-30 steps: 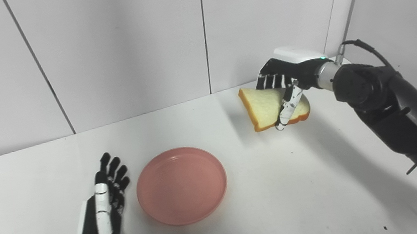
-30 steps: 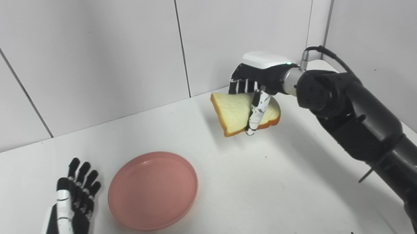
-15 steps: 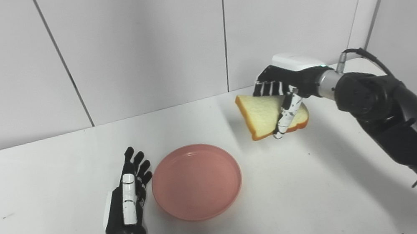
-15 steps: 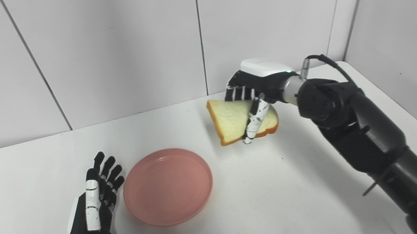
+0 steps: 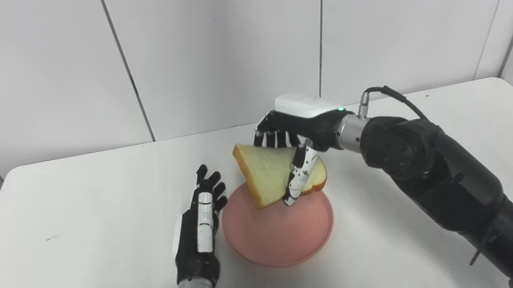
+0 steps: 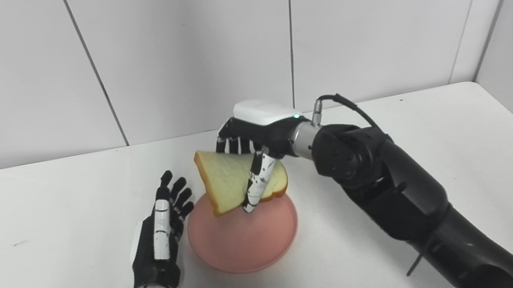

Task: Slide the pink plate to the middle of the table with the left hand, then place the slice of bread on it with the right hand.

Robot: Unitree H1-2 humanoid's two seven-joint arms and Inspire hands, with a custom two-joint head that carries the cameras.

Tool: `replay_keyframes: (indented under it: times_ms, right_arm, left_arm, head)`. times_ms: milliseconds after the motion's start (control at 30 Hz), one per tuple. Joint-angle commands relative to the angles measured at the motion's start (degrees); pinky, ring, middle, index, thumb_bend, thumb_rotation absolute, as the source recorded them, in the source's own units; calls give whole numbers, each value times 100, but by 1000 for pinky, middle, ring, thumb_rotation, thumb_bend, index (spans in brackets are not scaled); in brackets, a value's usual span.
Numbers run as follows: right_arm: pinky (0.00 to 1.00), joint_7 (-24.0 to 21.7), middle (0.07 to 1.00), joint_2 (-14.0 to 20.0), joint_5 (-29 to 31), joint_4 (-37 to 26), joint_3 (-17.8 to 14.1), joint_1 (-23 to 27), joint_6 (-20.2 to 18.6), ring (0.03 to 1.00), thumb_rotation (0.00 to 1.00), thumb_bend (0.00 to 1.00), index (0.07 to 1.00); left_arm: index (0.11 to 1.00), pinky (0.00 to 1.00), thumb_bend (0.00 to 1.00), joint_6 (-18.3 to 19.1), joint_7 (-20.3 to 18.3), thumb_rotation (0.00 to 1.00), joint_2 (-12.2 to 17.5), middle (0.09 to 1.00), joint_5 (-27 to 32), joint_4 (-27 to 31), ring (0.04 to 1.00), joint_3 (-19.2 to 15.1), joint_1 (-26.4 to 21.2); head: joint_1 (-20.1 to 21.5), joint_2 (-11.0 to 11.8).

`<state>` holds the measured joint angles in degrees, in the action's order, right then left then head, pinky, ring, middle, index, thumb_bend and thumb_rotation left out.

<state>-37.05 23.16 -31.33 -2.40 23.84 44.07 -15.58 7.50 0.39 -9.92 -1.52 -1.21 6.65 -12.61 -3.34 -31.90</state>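
Observation:
The pink plate (image 5: 280,236) lies flat near the middle of the white table (image 5: 64,207). Above its far edge hangs the slice of bread (image 5: 272,175), tilted, with my right hand (image 5: 293,132) shut on it from above; the thumb crosses the slice's front face. The bread is held in the air, clear of the plate. My left hand (image 5: 198,229) rests open on the table just left of the plate, fingers straight and pointing away from me, close to the rim (image 6: 193,233); whether it touches the rim I cannot tell.
White panelled walls (image 5: 218,41) close the table off at the back and on both sides. The table's rounded corners show at far left and far right. My dark right forearm (image 5: 441,186) stretches across the right half of the table.
The camera has turned left, shifting the whole picture right. My right hand has carried the bread leftward, from right of the plate to over its far edge. The left hand stays beside the plate.

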Motion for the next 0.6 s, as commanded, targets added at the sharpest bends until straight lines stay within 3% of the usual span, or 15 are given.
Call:
replay_keyframes:
  times_ms: [0,100,233,300,500,567]
  right_arm:
    - [429,220,455,-36,39,31,-44,265,379,453,0,524,514]
    - [472,229,445,-143,-15,236,19,265,491,458,0,523,519]
    - [349,158,427,-185,7,320,42,241,449,418,0,520,527]
    - [292,132,469,-180,-15,330,70,234,438,380,0,525,496]
    - [247,133,478,-117,-146,359,145,162,428,334,0,527,489]
    - [281,155,480,-104,-122,412,131,135,484,363,0,527,488]
  left_arm:
    - [958,934,645,-248,85,1000,-99,945,-104,83,931,46,-256]
    - [951,935,653,-277,100,1000,-101,940,-96,60,926,30,-288]
    - [942,931,658,-251,122,1000,-97,935,-94,101,922,21,-300]
    - [947,933,664,-246,114,1000,-76,938,-103,116,924,23,-305]
    - [929,918,668,-222,137,1000,-139,926,-20,172,912,-28,-295]
    - [924,905,659,-177,155,1000,-156,923,-40,212,907,-25,-285]
  head:
    - [-26,-14]
    - [-32,-34]
    - [-24,-72]
    - [-30,-100]
    - [-9,-165]
    - [2,-187]
